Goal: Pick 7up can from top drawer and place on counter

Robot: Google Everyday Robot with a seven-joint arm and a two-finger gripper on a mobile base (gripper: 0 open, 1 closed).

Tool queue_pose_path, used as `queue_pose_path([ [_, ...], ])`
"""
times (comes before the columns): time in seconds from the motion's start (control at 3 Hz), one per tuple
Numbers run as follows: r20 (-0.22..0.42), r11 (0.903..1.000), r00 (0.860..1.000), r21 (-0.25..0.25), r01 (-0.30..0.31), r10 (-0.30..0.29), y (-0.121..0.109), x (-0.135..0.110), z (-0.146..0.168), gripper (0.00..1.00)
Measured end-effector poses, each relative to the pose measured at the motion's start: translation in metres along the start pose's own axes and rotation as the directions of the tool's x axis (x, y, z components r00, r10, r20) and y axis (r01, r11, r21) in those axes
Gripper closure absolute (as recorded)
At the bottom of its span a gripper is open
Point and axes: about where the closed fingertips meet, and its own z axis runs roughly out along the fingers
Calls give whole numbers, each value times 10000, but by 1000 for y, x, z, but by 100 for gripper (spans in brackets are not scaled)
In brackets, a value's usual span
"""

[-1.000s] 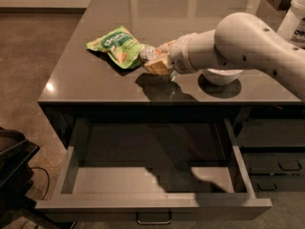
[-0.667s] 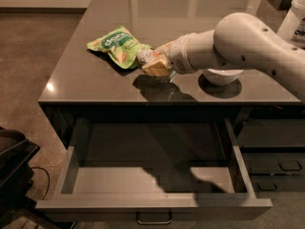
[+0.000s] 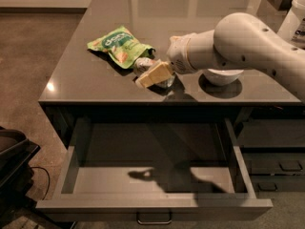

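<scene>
Grey-brown glossy stone tabletop (image 3: 86, 82), thick straight front edge, lights mirrored toward 12 o'clock; white arm (image 3: 238, 39) reaching in from 3 o'clock, low over the surface; gripper (image 3: 152, 75) near the tabletop's middle front, pointing toward 8 o'clock, wide open at the 7up can (image 3: 142, 65); one cream finger (image 3: 155, 73) laid across the can, silvery metal showing on either side of it; other finger hidden behind the can.

7up can lying on its side, on or just above the tabletop, contact not clear enough to tell; out of the top drawer and well apart from it.

Green crinkled snack bag (image 3: 119, 44) flat at 10 o'clock of the gripper; its near corner just beside the can, touching or not cannot tell. White bowl (image 3: 223, 76) at 3 o'clock of the gripper, partly under the arm, dark shadow round its foot. White container (image 3: 296, 13) toward 2 o'clock, at the far corner, cut by the frame edge.

Top drawer (image 3: 71, 166) standing open at 6 o'clock, below the tabletop edge; flat grey floor, arm's shadow across it from the middle toward 4 o'clock; metal bar handle (image 3: 153, 219) at front centre. Smaller dark drawers (image 3: 280, 166) with handles at 4 o'clock, closed. Dark bulky object (image 3: 14, 161) on the ground at 8 o'clock; thin cable (image 3: 40, 175) beside it.
</scene>
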Motion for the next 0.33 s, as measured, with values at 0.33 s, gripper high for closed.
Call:
queue_pose_path([
  [0.33,0,10000,10000,0,0,0,0,0,0,0],
])
